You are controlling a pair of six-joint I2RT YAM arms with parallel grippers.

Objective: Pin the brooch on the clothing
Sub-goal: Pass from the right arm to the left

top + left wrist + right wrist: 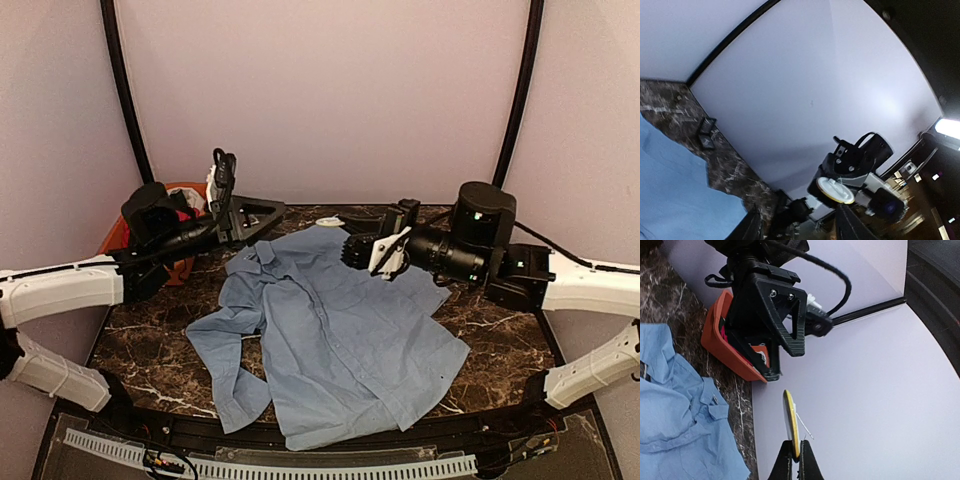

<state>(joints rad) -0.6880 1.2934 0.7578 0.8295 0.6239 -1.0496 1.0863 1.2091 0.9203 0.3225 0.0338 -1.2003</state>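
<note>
The clothing, a light blue shirt (340,330), lies spread on the dark marble table (150,340), collar toward the back. My right gripper (794,457) is shut on the rim of the brooch (791,422), a thin disc with a yellow edge whose pin stands out from its back. It holds the brooch in the air above the shirt's collar end. From the left wrist the brooch (836,190) shows its white back. My left gripper (800,225) is open, nothing between its fingers, and faces the brooch from a short way off.
An orange bin (172,262) with red and other garments stands at the table's back left corner, just behind the left gripper. A small black object (706,134) lies on the marble by the right wall. The wall closes off the far side.
</note>
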